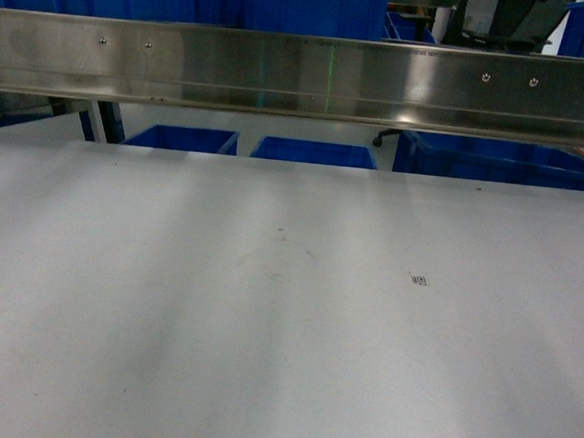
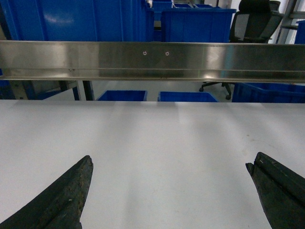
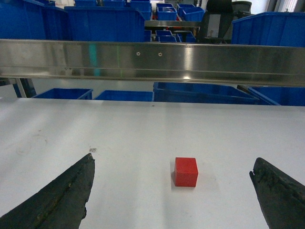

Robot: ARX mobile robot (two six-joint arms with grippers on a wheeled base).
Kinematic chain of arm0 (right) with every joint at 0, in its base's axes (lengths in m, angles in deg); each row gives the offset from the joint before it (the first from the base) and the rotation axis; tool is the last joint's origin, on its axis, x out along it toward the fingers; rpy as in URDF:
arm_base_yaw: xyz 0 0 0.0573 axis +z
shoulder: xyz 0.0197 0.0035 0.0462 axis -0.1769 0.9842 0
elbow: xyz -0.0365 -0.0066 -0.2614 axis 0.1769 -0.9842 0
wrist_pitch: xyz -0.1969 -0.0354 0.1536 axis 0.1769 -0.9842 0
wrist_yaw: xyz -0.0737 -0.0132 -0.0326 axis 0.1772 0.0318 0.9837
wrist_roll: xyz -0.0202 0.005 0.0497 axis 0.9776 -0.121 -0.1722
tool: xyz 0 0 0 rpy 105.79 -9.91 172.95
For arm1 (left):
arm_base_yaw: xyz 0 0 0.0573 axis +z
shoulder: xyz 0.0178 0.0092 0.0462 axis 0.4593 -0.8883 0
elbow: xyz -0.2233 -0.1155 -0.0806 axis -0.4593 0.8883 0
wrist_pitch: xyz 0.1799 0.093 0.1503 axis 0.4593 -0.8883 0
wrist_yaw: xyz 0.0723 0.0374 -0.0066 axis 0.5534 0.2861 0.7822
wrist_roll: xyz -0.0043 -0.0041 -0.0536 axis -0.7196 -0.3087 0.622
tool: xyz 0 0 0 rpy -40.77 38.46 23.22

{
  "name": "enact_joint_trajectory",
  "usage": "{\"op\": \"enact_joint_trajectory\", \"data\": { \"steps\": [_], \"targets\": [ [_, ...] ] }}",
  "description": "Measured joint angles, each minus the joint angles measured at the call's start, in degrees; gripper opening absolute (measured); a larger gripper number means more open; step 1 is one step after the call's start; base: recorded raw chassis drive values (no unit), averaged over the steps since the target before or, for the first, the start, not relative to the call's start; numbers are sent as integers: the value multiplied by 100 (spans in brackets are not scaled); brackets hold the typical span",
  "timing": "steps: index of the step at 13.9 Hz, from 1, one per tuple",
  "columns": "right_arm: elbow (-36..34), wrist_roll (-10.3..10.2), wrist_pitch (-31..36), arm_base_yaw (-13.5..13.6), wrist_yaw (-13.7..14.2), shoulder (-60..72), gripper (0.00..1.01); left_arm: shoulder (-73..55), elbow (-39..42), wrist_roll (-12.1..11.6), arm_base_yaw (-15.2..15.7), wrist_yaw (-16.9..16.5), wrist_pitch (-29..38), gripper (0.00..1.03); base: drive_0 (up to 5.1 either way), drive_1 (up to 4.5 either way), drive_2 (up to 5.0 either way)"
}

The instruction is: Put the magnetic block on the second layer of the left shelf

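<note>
Three views reach me, and only one shows the block [image 3: 186,171]. It sits on the white table [image 1: 262,357] in the right wrist view, resting flat, between the two dark fingers of the right gripper [image 3: 171,191] and a little ahead of their tips. Nothing touches it. The right jaws stand wide apart, one finger [image 3: 62,195] at the lower left and the other at the lower right, both cut off by the frame edge.

The left gripper [image 2: 169,188] is likewise spread wide over bare tabletop, holding nothing. Its fingers [image 2: 57,200] are also cropped at the bottom corners.

From the head view I see neither gripper nor arm, and the block is outside that frame. A small dark printed mark [image 1: 419,280] lies on the table right of centre; I cannot read it. The same mark appears near the left finger in the right wrist view.

A steel rail [image 1: 302,74] runs across the far edge of the table in all views. Behind and below it stand blue crates [image 1: 182,138], partly hidden by the rail. A black office chair [image 2: 255,21] is visible beyond, its lower part masked by the rail. I can identify the shelf in the right wrist view.
</note>
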Motion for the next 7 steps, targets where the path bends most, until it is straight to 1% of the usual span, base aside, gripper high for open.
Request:
{"op": "enact_joint_trajectory", "data": {
  "steps": [7],
  "targets": [
    [0,0,0,0,0,0,98,0,0,0,0,2,0,98,0,0,0]
  ]
}}
